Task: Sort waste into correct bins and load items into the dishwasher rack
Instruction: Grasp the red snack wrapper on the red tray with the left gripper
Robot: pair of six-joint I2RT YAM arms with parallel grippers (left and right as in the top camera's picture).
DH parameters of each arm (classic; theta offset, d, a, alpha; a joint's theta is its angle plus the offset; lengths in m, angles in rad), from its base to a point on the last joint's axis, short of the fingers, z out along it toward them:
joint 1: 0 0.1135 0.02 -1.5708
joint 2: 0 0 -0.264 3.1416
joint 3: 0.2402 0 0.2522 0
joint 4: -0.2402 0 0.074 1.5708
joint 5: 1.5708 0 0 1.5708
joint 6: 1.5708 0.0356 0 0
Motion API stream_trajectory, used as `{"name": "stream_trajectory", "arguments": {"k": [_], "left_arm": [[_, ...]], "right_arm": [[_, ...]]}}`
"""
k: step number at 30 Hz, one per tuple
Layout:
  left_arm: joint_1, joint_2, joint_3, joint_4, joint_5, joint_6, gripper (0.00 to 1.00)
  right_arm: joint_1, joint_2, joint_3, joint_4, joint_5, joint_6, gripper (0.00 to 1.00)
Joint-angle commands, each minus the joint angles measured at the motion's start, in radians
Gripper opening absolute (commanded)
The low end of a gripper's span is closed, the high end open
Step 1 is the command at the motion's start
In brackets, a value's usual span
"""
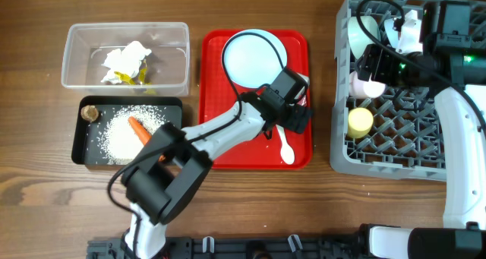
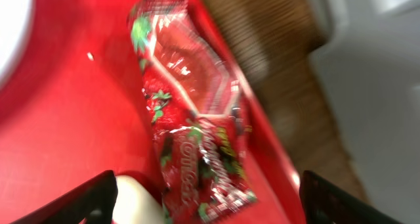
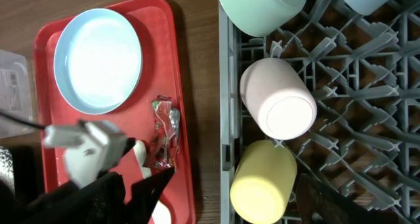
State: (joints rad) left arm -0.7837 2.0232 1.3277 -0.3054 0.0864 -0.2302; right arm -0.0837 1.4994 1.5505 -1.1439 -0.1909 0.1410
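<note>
A red shiny wrapper [image 2: 190, 106] lies on the right side of the flat red tray [image 1: 220, 137], also in the right wrist view [image 3: 164, 142]. My left gripper [image 2: 207, 198] is open just above it, fingers on either side, touching nothing; overhead it is at the tray's right side [image 1: 298, 113]. The white spoon [image 1: 286, 146] lies beside it. The pale blue plate [image 1: 250, 58] is on the tray. My right gripper [image 1: 377, 64] is open and empty over the grey rack [image 1: 395, 149], which holds a pink cup [image 3: 279, 106], a yellow cup [image 3: 262, 181] and two bowls [image 3: 262, 7].
The clear tub [image 1: 76, 61] at the back left holds crumpled tissue [image 1: 125, 60] and a yellow wrapper. The black tray [image 1: 82, 149] in front of it holds rice [image 1: 121, 137], a carrot [image 1: 139, 130] and a brown lump [image 1: 89, 113]. Bare wood lies between the red tray and the rack.
</note>
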Motion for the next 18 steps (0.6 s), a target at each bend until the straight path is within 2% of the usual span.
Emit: {"name": "stream_trajectory", "arguments": {"k": [1,4,6,8,13,16,18], "left_arm": [[0.006,0.06,-0.002,0.051,-0.039,0.011,0.77],[0.006,0.093,-0.002,0.081,-0.039,0.011,0.61],[0.006,0.098,-0.002,0.085,-0.039,0.011,0.46],[0.006,0.098,-0.002,0.086,-0.039,0.011,0.37],[0.006,0.098,-0.002,0.086,-0.039,0.011,0.22],[0.006,0.098,-0.002,0.086,-0.039,0.011,0.05],[0.007,0.096,-0.002,0.085,-0.039,0.011,0.04]], "right_arm": [[0.005,-0.005,0.013,0.0,-0.013,-0.023,0.86],[0.005,-0.005,0.013,-0.001,-0.013,-0.029,0.86],[0.005,-0.005,0.013,0.0,-0.013,-0.034,0.86],[0.005,-0.004,0.013,0.0,-0.013,-0.035,0.86],[0.005,-0.004,0.013,-0.001,-0.013,-0.037,0.86],[0.005,-0.004,0.013,0.0,-0.013,-0.036,0.86],[0.005,-0.004,0.013,0.0,-0.008,-0.036,0.86]]}}
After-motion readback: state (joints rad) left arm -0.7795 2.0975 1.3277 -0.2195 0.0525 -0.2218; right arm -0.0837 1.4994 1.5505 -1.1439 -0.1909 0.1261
